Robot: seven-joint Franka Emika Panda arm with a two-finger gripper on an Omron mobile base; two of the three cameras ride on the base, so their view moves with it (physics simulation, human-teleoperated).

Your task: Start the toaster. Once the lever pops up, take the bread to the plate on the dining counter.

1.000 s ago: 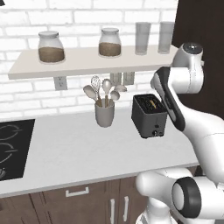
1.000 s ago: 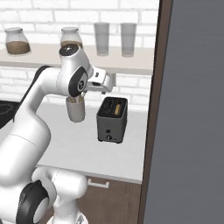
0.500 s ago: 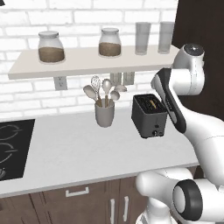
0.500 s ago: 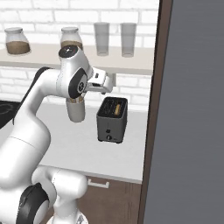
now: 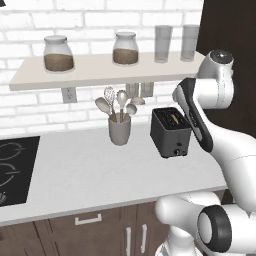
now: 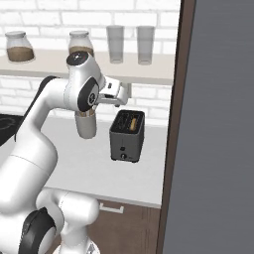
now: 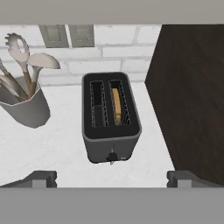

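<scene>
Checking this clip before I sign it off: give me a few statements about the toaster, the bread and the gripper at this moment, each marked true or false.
1. The bread sits in one slot of the toaster. True.
2. The gripper is shut on the bread. False: it is open and holds nothing, hovering above the toaster.
3. The utensil cup stands on the counter beside the toaster. True.
4. Both toaster slots hold bread. False: one slot is empty.
5. The toaster lies tipped on its side. False: it stands upright.

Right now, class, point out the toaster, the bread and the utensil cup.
toaster [image 7: 111,148]: hand view, front face.
bread [image 7: 116,103]: hand view, top edge in right slot.
utensil cup [image 5: 120,131]: left base view, side wall.
</scene>
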